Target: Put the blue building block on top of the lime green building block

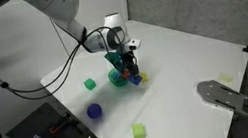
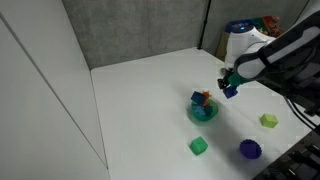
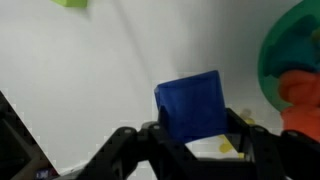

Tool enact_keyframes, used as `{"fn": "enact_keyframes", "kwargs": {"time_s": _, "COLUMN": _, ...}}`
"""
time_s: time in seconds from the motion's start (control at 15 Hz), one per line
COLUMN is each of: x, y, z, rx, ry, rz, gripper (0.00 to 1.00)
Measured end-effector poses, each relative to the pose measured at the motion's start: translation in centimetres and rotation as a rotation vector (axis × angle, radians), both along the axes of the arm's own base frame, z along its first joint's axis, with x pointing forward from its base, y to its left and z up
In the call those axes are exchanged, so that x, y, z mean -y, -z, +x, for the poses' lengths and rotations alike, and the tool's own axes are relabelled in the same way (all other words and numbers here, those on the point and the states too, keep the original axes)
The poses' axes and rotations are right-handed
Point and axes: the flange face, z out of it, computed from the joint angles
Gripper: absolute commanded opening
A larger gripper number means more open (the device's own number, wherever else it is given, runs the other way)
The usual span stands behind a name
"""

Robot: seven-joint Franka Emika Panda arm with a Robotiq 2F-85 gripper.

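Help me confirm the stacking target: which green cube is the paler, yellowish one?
The lime green building block, lying alone near the table edge; the darker green cube sits nearer the teal bowl.

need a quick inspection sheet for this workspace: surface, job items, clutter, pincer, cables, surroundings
surface: white table, no spills seen
job's things: blue building block is held in the pincer; lime green building block sits alone on the table with nothing on it
clutter: teal bowl with small pieces inside; darker green cube; blue-purple ball
grippers: pincer is shut on the blue building block, close beside the teal bowl
cables: black cable loops from the arm near the table's edge
surroundings: grey panel wall; grey fixture at the table's edge
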Motion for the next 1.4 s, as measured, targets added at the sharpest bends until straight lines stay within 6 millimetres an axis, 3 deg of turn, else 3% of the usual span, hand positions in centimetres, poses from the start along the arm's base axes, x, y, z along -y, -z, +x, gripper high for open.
{"fn": "enact_keyframes", "kwargs": {"time_s": 0.2, "x": 3.7, "y": 1.0, "z": -1.1, "rx": -0.069, "ry": 0.048, "rz": -0.017, "gripper": 0.31}}
{"fn": "enact_keyframes", "kwargs": {"time_s": 0.53, "x": 8.2, "y": 3.2, "z": -3.8, "rx": -0.243, "ry": 0.067, "rz": -0.026, "gripper": 0.31}}
{"fn": "enact_keyframes", "kwargs": {"time_s": 0.87, "x": 12.7, "y": 4.2, "z": -6.6, "rx": -0.361, "ry": 0.055, "rz": 0.004, "gripper": 0.31}}
{"fn": "enact_keyframes", "kwargs": {"time_s": 1.4, "x": 17.2, "y": 6.1, "z": -11.2, "rx": -0.446, "ry": 0.020, "rz": 0.151, "gripper": 0.31}}
